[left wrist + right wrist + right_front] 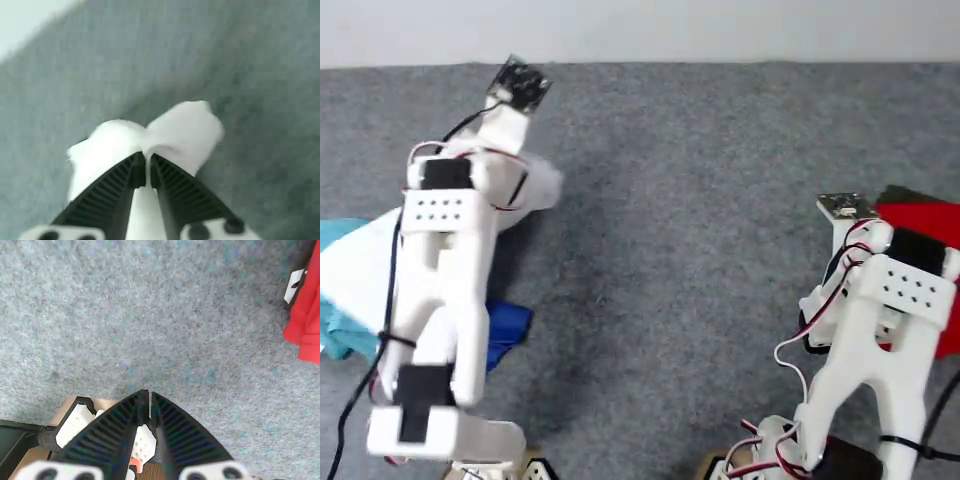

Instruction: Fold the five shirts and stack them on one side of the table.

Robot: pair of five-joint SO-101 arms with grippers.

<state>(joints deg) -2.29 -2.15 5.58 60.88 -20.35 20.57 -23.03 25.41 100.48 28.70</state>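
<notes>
My left gripper (146,167) is shut on a white shirt (165,135), pinching a bunched fold of it above the grey carpet. From above, that arm (445,260) stands at the left with the white shirt (365,265) spread under and beside it. A teal shirt (340,330) and a dark blue shirt (510,330) lie beside it at the left edge. A red shirt (930,225) lies at the right edge, on a dark one (905,195). My right gripper (150,397) is shut on nothing, low over the carpet near the arm's base.
Grey carpet (690,230) covers the table, with open room in the middle between the arms. A pale wall runs along the far edge. The right arm's base parts (75,425) and red shirt (305,315) show in the right wrist view.
</notes>
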